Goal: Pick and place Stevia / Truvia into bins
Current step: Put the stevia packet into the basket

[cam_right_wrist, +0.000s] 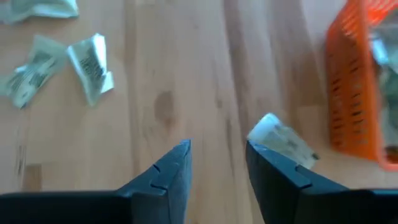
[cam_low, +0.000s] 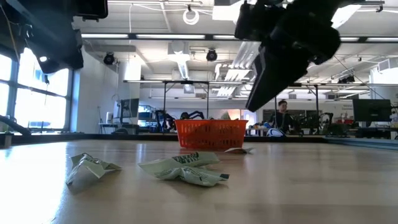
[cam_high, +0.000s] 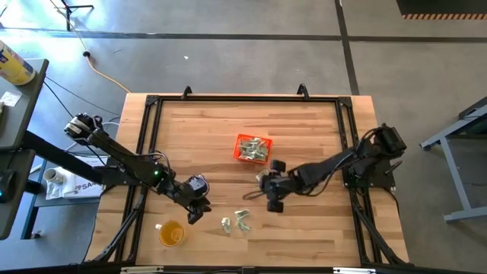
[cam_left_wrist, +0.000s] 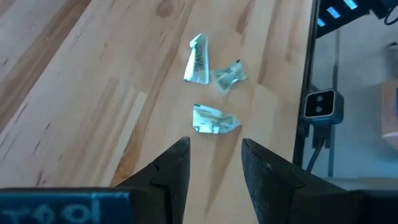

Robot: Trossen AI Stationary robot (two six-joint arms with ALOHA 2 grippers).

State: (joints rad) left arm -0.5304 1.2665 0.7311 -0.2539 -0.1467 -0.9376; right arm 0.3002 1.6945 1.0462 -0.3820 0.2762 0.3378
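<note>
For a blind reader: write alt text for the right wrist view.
The right end effector hangs open over the wooden table, with one sachet lying just outside the orange bin. Three more crumpled sachets lie farther off.

A robotics lab or workshop: concrete floor (cam_high: 251,23), a framed wooden table (cam_high: 304,236), ceiling strip lights (cam_low: 180,59), monitors (cam_low: 372,111) and benches far behind, a seated person (cam_low: 283,115).
</note>
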